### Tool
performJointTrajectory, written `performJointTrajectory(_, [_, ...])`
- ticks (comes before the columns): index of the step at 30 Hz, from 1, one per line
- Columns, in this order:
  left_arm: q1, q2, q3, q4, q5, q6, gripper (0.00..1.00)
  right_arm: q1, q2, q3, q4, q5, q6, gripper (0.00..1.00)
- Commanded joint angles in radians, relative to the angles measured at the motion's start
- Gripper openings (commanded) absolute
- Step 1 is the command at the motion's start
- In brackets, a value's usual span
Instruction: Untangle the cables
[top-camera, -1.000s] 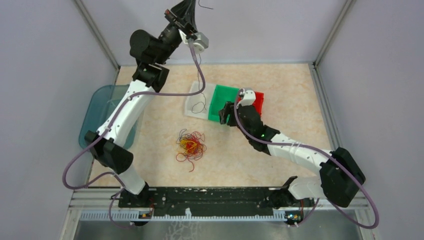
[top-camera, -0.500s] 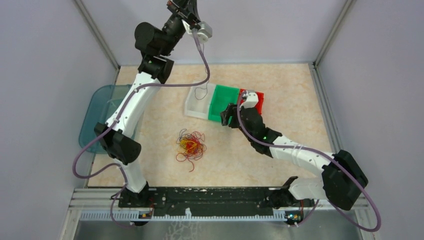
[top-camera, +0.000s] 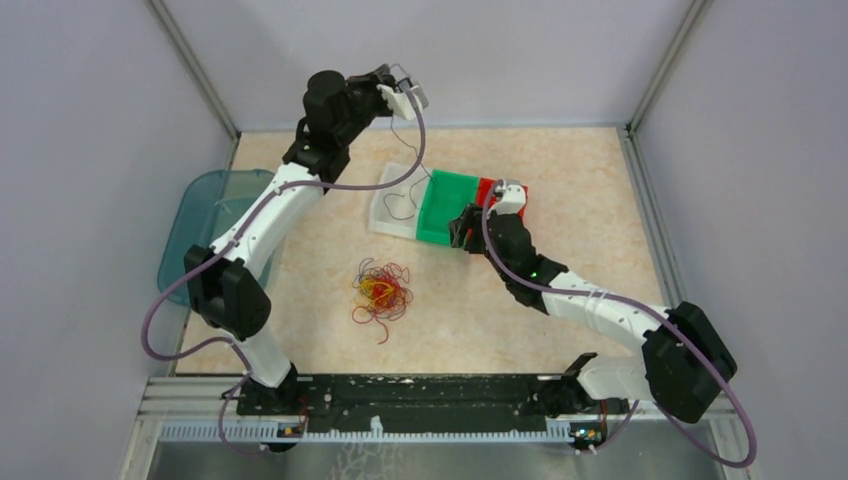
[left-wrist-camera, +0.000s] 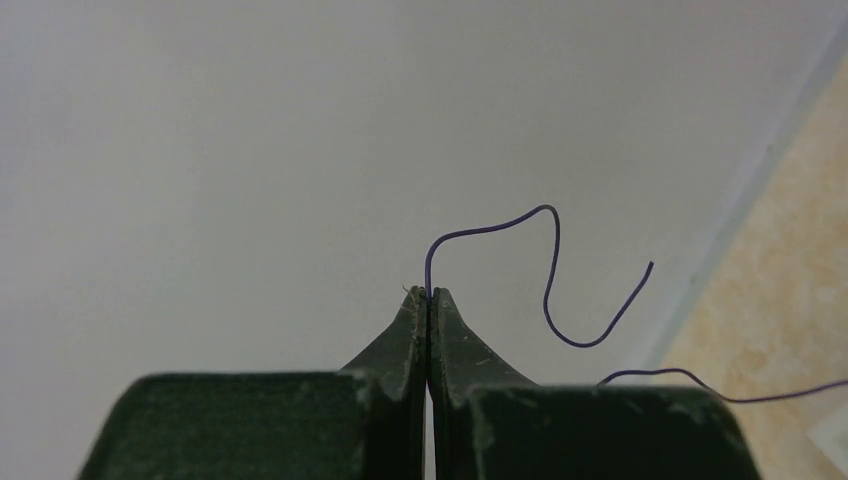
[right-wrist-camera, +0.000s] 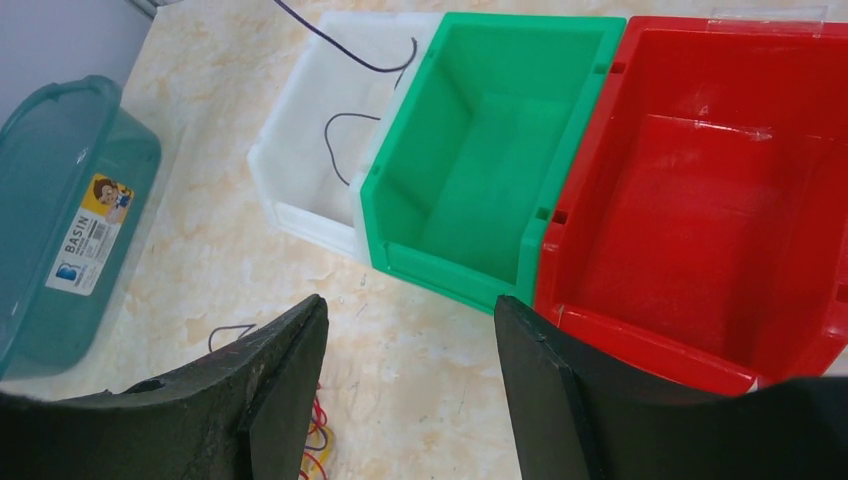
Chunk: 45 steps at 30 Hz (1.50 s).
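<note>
Left fingers (left-wrist-camera: 408, 335) pinch shut on a thin dark cable (left-wrist-camera: 549, 262) — it trails into the white bin (right-wrist-camera: 300, 215), twelve o'clock from the tangled cables (top-camera: 380, 290); right fingers (right-wrist-camera: 290, 385) gape, empty.

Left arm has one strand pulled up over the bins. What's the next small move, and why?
Probably lower the left gripper toward the white bin, ready to release. It is shut on a thin dark cable whose lower end already hangs into that bin, seemingly apart from the tangle, so the strand looks free.
</note>
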Motion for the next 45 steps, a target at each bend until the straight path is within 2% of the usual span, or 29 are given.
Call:
performJointTrajectory(1, [0.034, -0.035, -0.018, -0.127, -0.081, -0.055, 0.00, -0.013, -0.028, 0.001, 0.040, -0.001, 0.022, 0.63])
performJointTrajectory(5, [0.050, -0.029, -0.036, -0.199, -0.113, -0.066, 0.00, -0.015, -0.017, 0.001, 0.040, -0.003, 0.031, 0.63])
performJointTrajectory(10, [0.089, -0.023, -0.081, -0.200, -0.143, -0.041, 0.00, -0.017, -0.005, 0.004, 0.033, -0.007, 0.039, 0.62])
performJointTrajectory(17, [0.119, -0.049, -0.208, -0.033, -0.153, 0.044, 0.00, -0.017, 0.009, 0.011, 0.024, -0.012, 0.046, 0.62])
performJointTrajectory(21, [0.102, -0.040, -0.228, 0.004, -0.163, 0.045, 0.00, -0.018, 0.014, 0.008, 0.023, -0.016, 0.058, 0.61])
performJointTrajectory(25, [0.064, -0.014, -0.191, -0.019, -0.160, -0.022, 0.00, -0.018, 0.046, 0.011, 0.094, -0.066, 0.091, 0.55])
performJointTrajectory(30, [0.047, 0.050, 0.016, -0.198, -0.147, -0.211, 0.00, -0.018, 0.202, 0.152, 0.139, -0.212, 0.098, 0.48])
performJointTrajectory(32, [0.047, 0.065, 0.077, -0.262, -0.134, -0.274, 0.00, -0.017, 0.258, 0.184, 0.216, -0.277, 0.088, 0.49])
performJointTrajectory(36, [0.048, 0.057, 0.127, -0.342, -0.092, -0.361, 0.00, -0.025, 0.374, 0.263, 0.351, -0.363, 0.090, 0.67])
performJointTrajectory(38, [0.047, 0.047, 0.133, -0.377, -0.068, -0.400, 0.00, -0.036, 0.437, 0.316, 0.385, -0.392, 0.115, 0.71])
performJointTrajectory(42, [0.046, 0.029, 0.129, -0.403, -0.040, -0.437, 0.00, -0.066, 0.545, 0.391, 0.475, -0.445, 0.174, 0.73])
performJointTrajectory(45, [0.046, 0.020, 0.123, -0.407, -0.028, -0.441, 0.00, -0.073, 0.613, 0.469, 0.451, -0.478, 0.172, 0.71])
